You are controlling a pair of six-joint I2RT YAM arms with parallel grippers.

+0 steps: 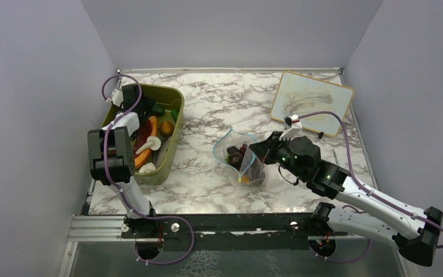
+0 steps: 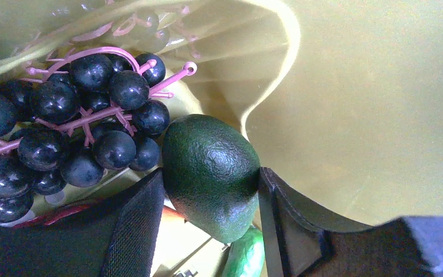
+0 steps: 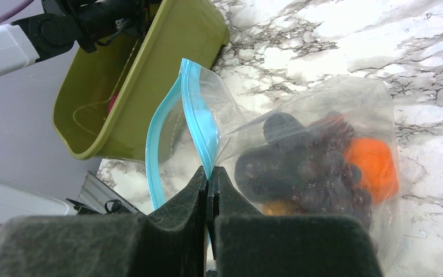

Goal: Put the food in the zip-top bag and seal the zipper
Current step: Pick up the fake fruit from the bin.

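Observation:
The clear zip-top bag (image 1: 239,158) stands open on the marble table, its teal zipper (image 3: 199,115) gaping. Inside it lie dark grapes (image 3: 300,167) and an orange piece (image 3: 372,164). My right gripper (image 3: 209,173) is shut on the bag's zipper edge and holds the mouth up; it also shows in the top view (image 1: 258,151). My left gripper (image 2: 207,196) is down in the olive-green tub (image 1: 170,147), its fingers pressed against both sides of a dark green avocado-like piece (image 2: 210,173). A dark purple grape bunch (image 2: 81,115) lies just left of it.
The tub holds more food: orange, red and white pieces (image 1: 147,147) and a bright green piece (image 2: 245,257). The tub's wall (image 2: 369,115) rises right of my left fingers. A small whiteboard (image 1: 311,104) lies at the back right. Grey walls enclose the table.

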